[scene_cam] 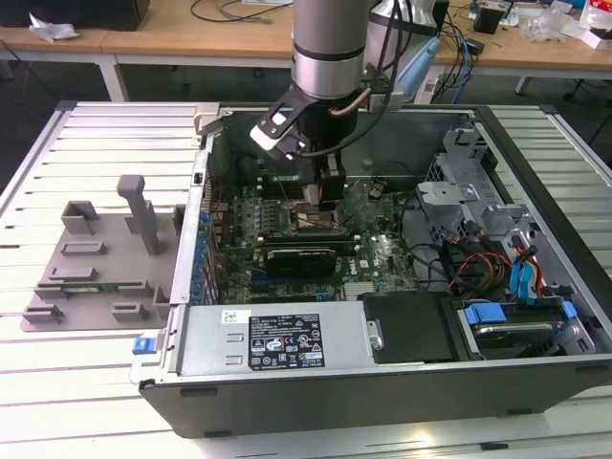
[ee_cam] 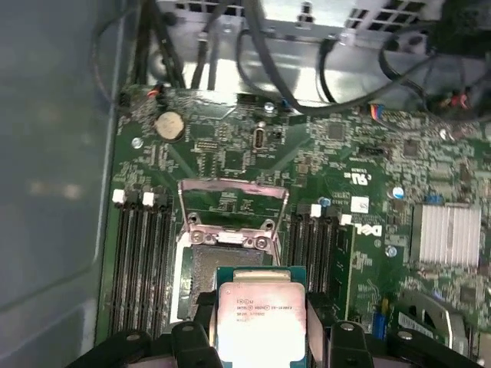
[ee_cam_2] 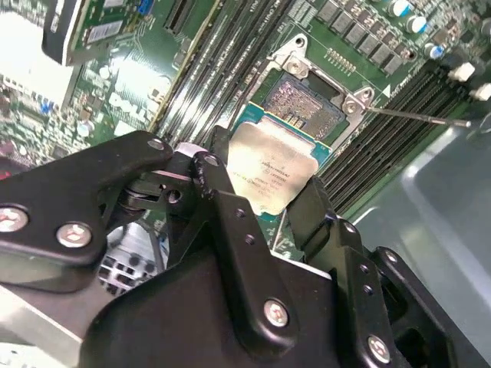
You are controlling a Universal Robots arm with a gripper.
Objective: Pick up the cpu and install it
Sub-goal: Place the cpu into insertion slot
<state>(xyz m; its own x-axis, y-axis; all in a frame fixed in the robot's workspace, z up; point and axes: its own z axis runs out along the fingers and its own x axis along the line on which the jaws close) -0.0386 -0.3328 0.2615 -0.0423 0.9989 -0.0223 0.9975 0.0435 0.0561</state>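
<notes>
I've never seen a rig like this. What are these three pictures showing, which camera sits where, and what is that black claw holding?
The exterior view looks from outside at a robot arm reaching into an open computer case that lies on a slatted table. On the table, at the exterior view's left of the case, sits a grey plastic tray. The two wrist views come from cameras riding on the arm. They look past its gripper at the green motherboard. The gripper's black fingers are closed on the cpu, a flat silver chip. They hold it over the open socket, whose metal bracket is flipped up. The chip does not touch the socket.
</notes>
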